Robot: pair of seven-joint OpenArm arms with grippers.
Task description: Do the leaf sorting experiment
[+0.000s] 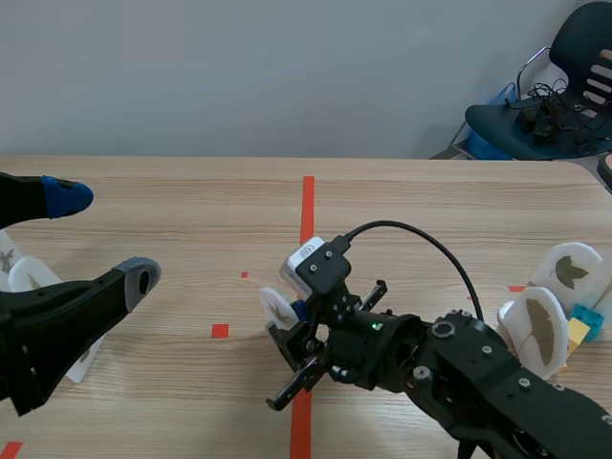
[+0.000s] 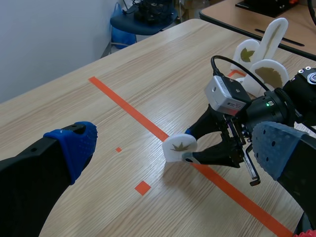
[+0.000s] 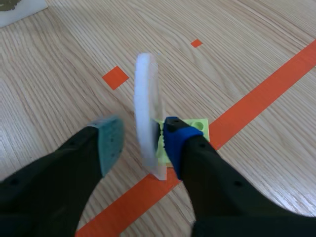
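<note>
The white leaf card, upright on the counter's orange line, is straddled by the right pincer, fingers apart. A squeeze seems called for next. The left pincer is held apart, empty.

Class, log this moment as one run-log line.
left gripper: open, hovering | right gripper: open, straddling upright white oval leaf-printed disc on green block | spot: orange tape line

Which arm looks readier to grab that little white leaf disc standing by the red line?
The right arm. Its fingers sit on either side of the white leaf disc, not yet closed on it. The left arm's fingers hang open, well off to the side.
</note>
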